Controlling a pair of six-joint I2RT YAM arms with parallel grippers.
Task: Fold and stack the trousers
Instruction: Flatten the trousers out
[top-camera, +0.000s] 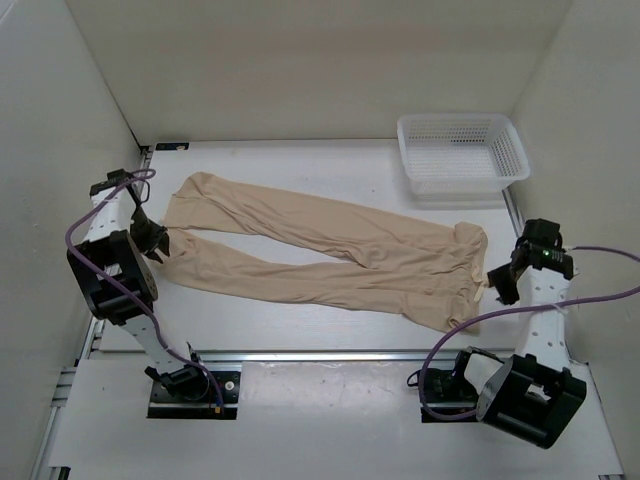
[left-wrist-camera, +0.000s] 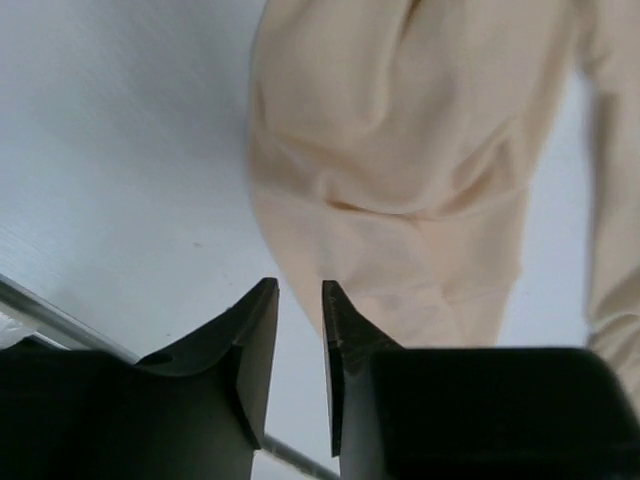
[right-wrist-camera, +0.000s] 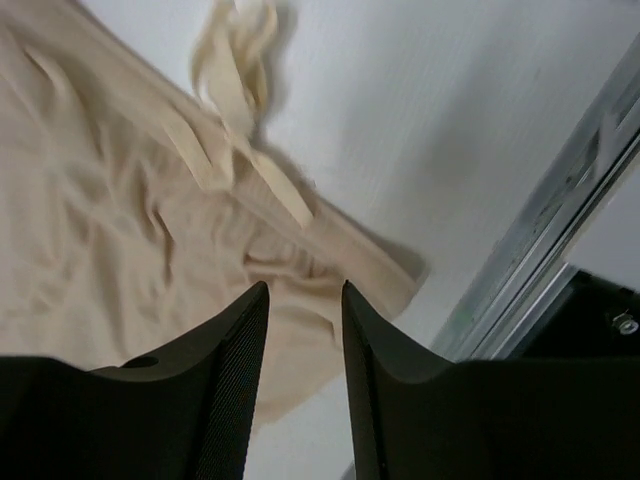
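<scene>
The beige-tan trousers (top-camera: 330, 255) lie spread flat across the white table, waist at the right, two legs running to the left. My left gripper (top-camera: 160, 243) hovers at the end of the near leg; in the left wrist view its jaws (left-wrist-camera: 300, 290) stand slightly apart and empty, just short of the leg cuff (left-wrist-camera: 400, 200). My right gripper (top-camera: 503, 287) hovers at the waist's near right corner; in the right wrist view it (right-wrist-camera: 305, 290) is open and empty above the waistband (right-wrist-camera: 300, 240).
A white plastic mesh basket (top-camera: 462, 155) stands at the back right. White walls enclose the table. A metal rail (right-wrist-camera: 540, 260) runs along the table's right edge, and another along the near edge (top-camera: 330, 353).
</scene>
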